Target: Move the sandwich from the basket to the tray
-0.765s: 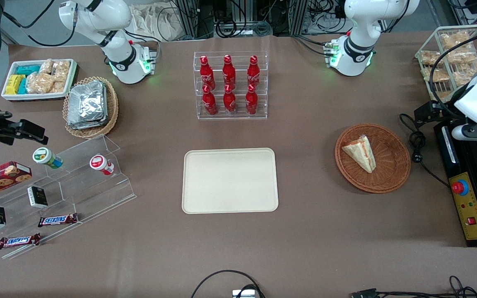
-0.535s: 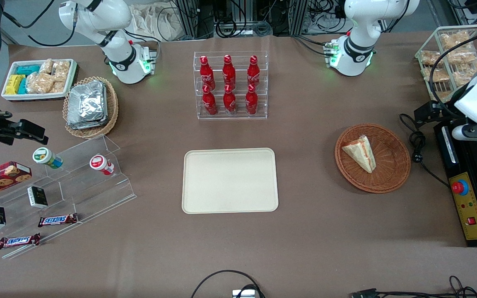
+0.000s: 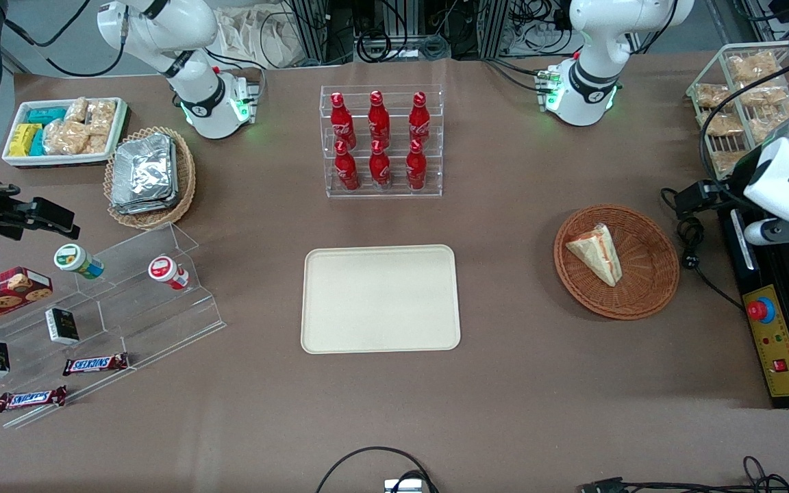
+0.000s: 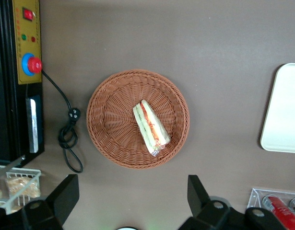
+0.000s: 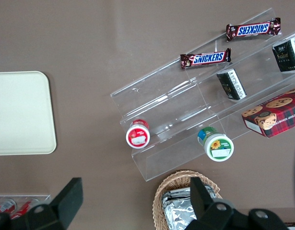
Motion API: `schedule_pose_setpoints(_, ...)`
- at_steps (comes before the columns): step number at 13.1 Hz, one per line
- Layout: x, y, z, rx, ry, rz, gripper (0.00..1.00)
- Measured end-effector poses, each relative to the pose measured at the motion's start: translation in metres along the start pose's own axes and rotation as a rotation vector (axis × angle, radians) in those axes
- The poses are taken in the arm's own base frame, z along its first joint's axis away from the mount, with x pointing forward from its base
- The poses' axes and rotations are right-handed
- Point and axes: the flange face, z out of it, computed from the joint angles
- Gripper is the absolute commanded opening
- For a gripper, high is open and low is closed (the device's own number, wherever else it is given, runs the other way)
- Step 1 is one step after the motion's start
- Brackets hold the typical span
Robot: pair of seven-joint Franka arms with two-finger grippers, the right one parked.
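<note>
A: The working arm sits up at its own end of the table, white forearm angled down, and the gripper [image 4: 133, 201] hangs high above the basket [image 3: 648, 287], well clear of it

B: And those fingers [image 4: 65, 194]? Spread wide, two dark pads with plenty of bare brown table between them, holding nothing

A: Down in the basket lies the sandwich [image 3: 596, 253], a pale triangular wedge on its side, narrow tip pointing toward the front camera

B: From the wrist camera the sandwich [image 4: 150, 127] shows its layered edge, green and orange-red stripes between white bread, and it looks wrapped in clear film

A: The basket [image 4: 109, 139] itself is round, reddish-brown wicker, shallow, and the wedge is the only thing in it, lying a bit off centre

B: Now the tray [image 3: 381, 299], cream, rounded corners, low rim, flat on the table toward the parked arm's end from the basket, well apart from it, nothing on it

A: Farther from the front camera than the tray stands a clear rack [image 3: 381, 188] with six red bottles [image 3: 379, 164] upright in two rows

B: And a wire bin [image 3: 744, 96] of bagged snacks sits near the working arm
</note>
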Motion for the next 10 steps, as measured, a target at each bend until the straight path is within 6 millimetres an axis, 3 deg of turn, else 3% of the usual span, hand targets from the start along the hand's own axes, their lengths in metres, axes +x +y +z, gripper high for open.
schedule_pose_setpoints(6,0.008,0.014,0.078,-0.022,-0.011,-0.157,1.00)
schedule_pose_setpoints(10,-0.003,0.025,0.140,-0.030,0.025,-0.232,1.00)
